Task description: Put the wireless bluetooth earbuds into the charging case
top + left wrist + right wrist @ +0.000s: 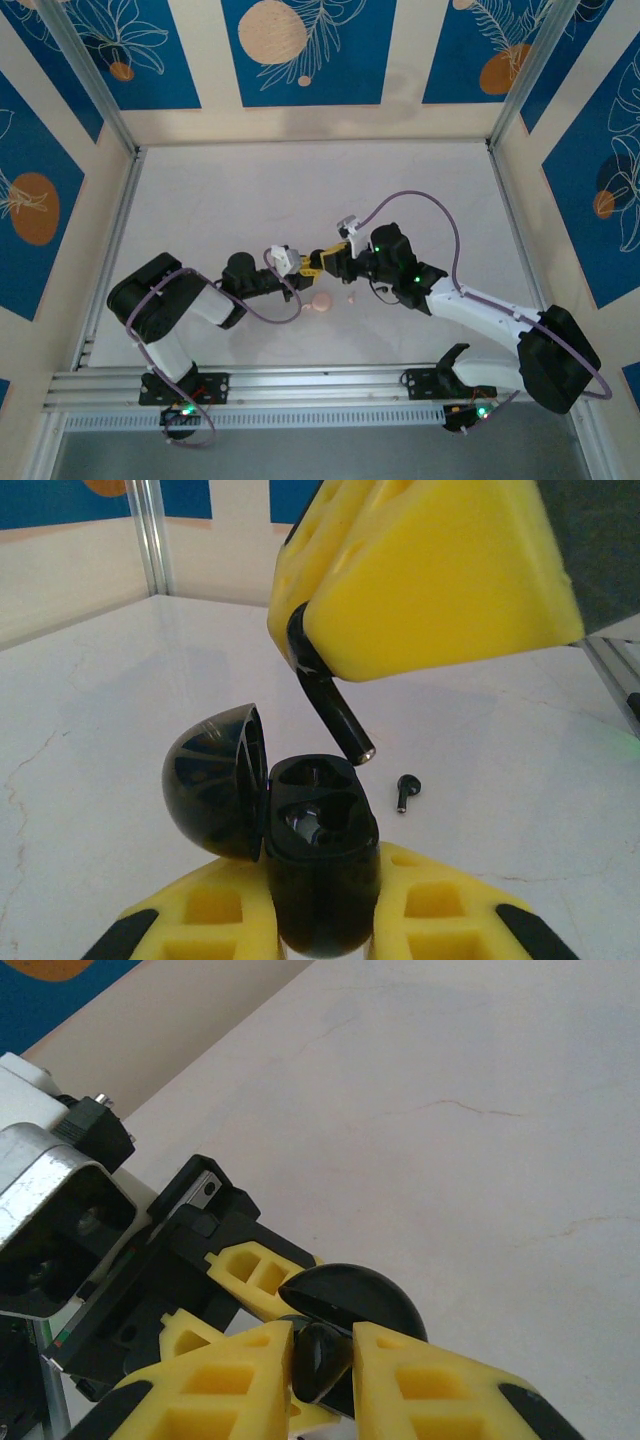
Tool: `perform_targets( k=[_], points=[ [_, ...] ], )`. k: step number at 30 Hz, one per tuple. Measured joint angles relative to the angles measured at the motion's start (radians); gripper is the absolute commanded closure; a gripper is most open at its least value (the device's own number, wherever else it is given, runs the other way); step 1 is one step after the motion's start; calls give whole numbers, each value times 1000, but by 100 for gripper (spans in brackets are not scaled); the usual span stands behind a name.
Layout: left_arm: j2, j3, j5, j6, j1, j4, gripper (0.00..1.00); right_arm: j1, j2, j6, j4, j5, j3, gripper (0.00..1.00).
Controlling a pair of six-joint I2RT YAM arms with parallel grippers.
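From the top view, the left pincer [303, 268] and the right pincer [322, 258] meet tip to tip near the middle of the white desk [250, 190]. At 6 o'clock from them a round pink case [320, 304] lies on the desk. A tiny pale bud [352, 298] lies just beside it, at its 3 o'clock.

In the left wrist view, the left pincer is closed tight on the black case [320, 850]. The case's lid [215, 780] stands open at 9 o'clock. The two little holes inside look empty. The right pincer comes in from 12 o'clock and pinches a black bud [330, 705]. The stem tip points down and hangs just above the case, close but not in. A loose black bud [407, 792] lies on the desk at 3 o'clock from the case.

In the right wrist view, the right pincer is nipped narrow on the head of the black bud [320, 1360]. The round lid [365, 1300] sits just past it at 12 o'clock.

I think the step in hand is putting the first black bud in. Next, the stem must line up with one hole and go down slowly. The left pincer must hold the case steady.
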Motion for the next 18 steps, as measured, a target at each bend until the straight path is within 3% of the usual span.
perform_targets(
  k=[18],
  points=[
    [-26, 0, -8, 0, -6, -2, 92, 27, 40, -8, 41, 35, 9, 79]
  ],
)
